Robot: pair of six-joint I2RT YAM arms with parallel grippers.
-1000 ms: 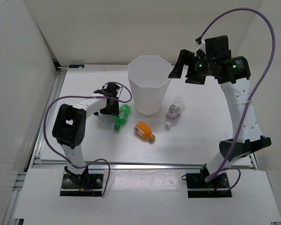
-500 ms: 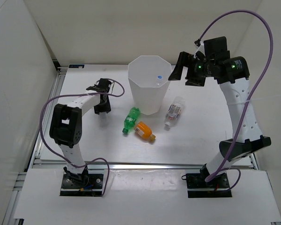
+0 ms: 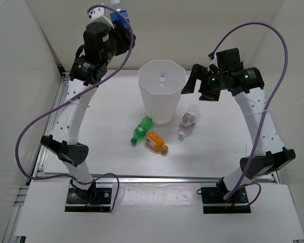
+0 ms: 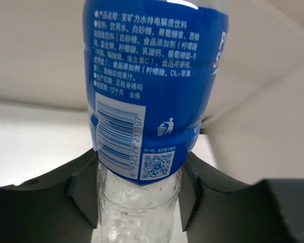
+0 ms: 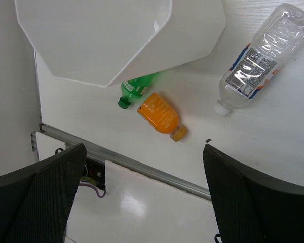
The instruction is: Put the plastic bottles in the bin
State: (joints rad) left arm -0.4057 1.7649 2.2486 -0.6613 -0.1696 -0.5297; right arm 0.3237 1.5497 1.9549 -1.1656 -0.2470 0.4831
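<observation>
The left gripper [image 4: 137,195], high over the table's [image 3: 106,152] far left, clamps the blue-label bottle [image 4: 147,86]. The bin [image 3: 159,104] stands mid-table, with the green bottle [image 3: 142,130], orange bottle [image 3: 155,142] and clear bottle [image 3: 189,120] lying nearby. The right gripper [image 3: 198,86] hangs beside the bin, its jaws spread wide.

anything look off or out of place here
Nothing spilled or damaged. The one oddity: the left gripper grips the blue-labelled bottle high in the air, seemingly off to the left of the bin rather than over it.

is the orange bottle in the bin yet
No, the orange bottle lies on the table outside the bin, next to the green bottle.
</observation>
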